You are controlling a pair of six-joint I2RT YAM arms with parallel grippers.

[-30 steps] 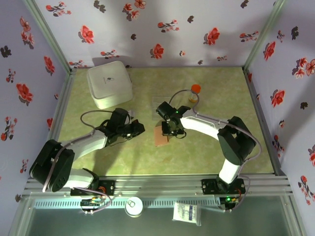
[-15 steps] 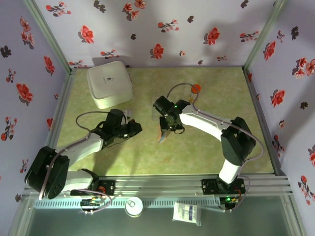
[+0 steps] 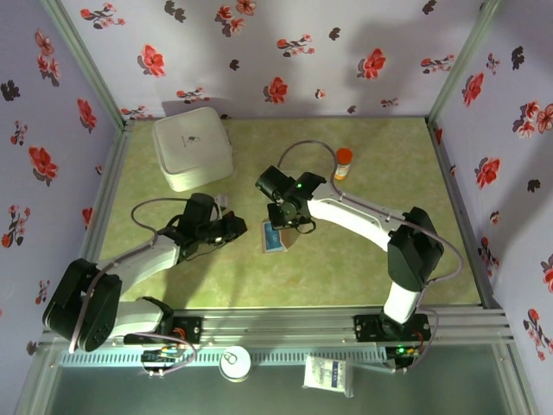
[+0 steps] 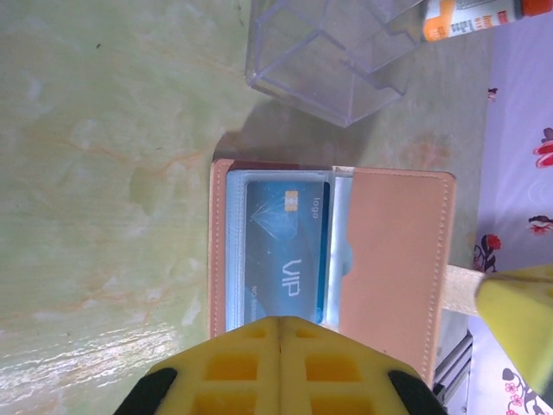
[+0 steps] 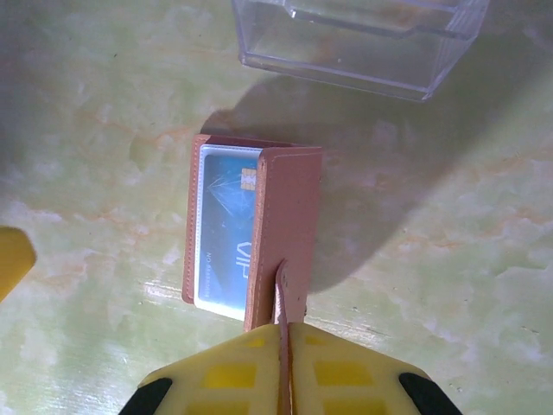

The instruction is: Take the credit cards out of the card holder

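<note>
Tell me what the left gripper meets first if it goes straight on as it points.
Probably the card holder, open right ahead of the left gripper, at the pocket showing the blue card; the clear box lies beyond. Height is unclear.

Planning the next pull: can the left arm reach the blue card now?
Likely yes. The right gripper holds the card holder open by its flap, leaving the blue card exposed, and the left gripper points at it with nothing between. Its jaws are shut, so they must open first.
</note>
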